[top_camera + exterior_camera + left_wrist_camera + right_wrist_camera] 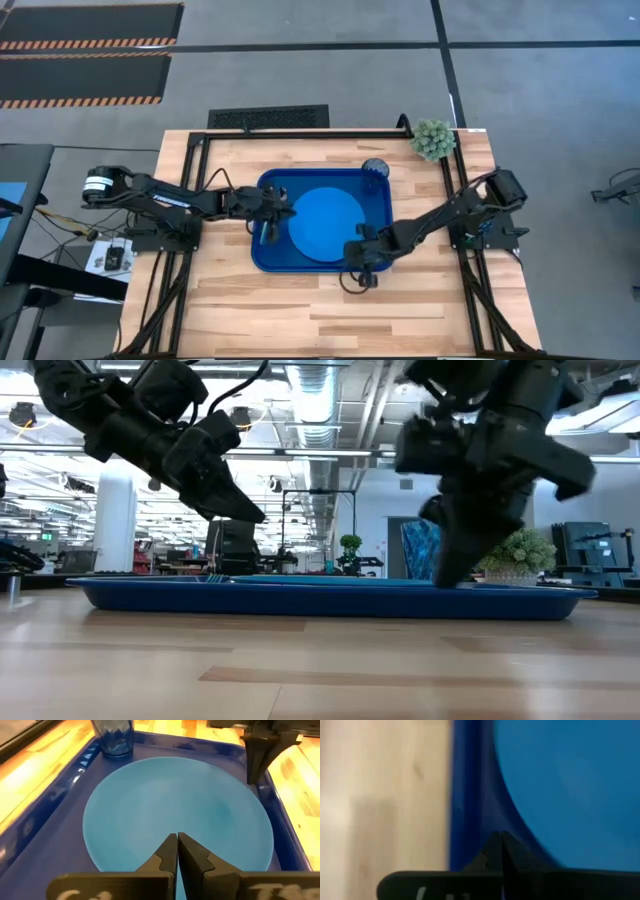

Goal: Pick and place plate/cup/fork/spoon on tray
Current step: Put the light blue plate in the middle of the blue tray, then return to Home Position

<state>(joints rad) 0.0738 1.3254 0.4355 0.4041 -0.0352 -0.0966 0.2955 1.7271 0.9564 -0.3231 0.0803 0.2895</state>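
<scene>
The dark-blue tray (270,190) lies mid-table. The bright-blue plate (328,224) lies flat in it, and the cup (375,168) stands upright in its far right corner; the cup also shows in the left wrist view (114,737). The fork (213,577) lies on the tray's left part, below my left arm. The spoon does not show. My left gripper (275,215) is shut and empty above the plate's left edge (100,860). My right gripper (360,262) is shut and points down at the tray's near right rim (465,795). My right gripper's shut fingertips (256,772) point down just inside the tray's near right rim (280,805), beside the plate. I cannot tell whether they touch the tray.
A small green potted plant (433,139) stands at the table's far right. A black frame (300,133) runs along the far edge and both sides. Bare wood (320,315) lies between the tray and the near edge.
</scene>
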